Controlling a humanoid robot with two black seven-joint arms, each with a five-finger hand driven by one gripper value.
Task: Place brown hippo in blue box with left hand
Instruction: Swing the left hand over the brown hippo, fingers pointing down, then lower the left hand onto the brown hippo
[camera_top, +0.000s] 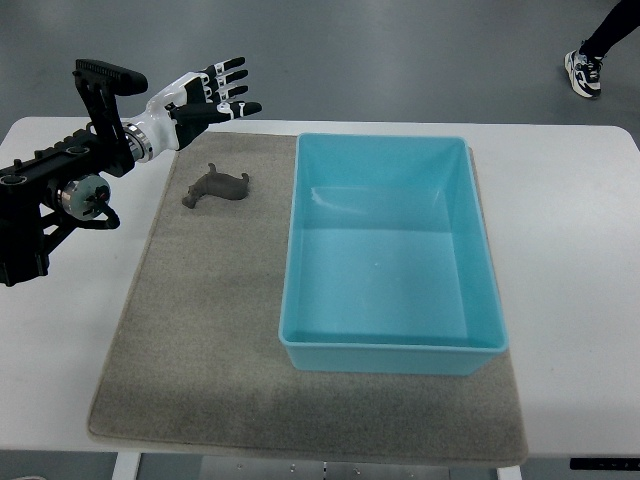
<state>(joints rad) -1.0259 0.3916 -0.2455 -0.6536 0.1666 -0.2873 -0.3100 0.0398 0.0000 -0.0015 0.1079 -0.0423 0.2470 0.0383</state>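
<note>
A: Top view status?

B: My left hand (215, 92) hovers upper left, fingers spread, holding nothing. The brown hippo (217, 187) lies on the mat directly below it in frame, long axis horizontal, left of the blue box (482, 250).

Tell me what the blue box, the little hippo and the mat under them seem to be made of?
The blue box looks like smooth moulded plastic: glossy walls with soft reflections. The brown hippo seems matte rubber or plastic, without shine; hard to tell which. The grey mat looks like felt or short-pile fabric, dull and slightly fuzzy.
</note>
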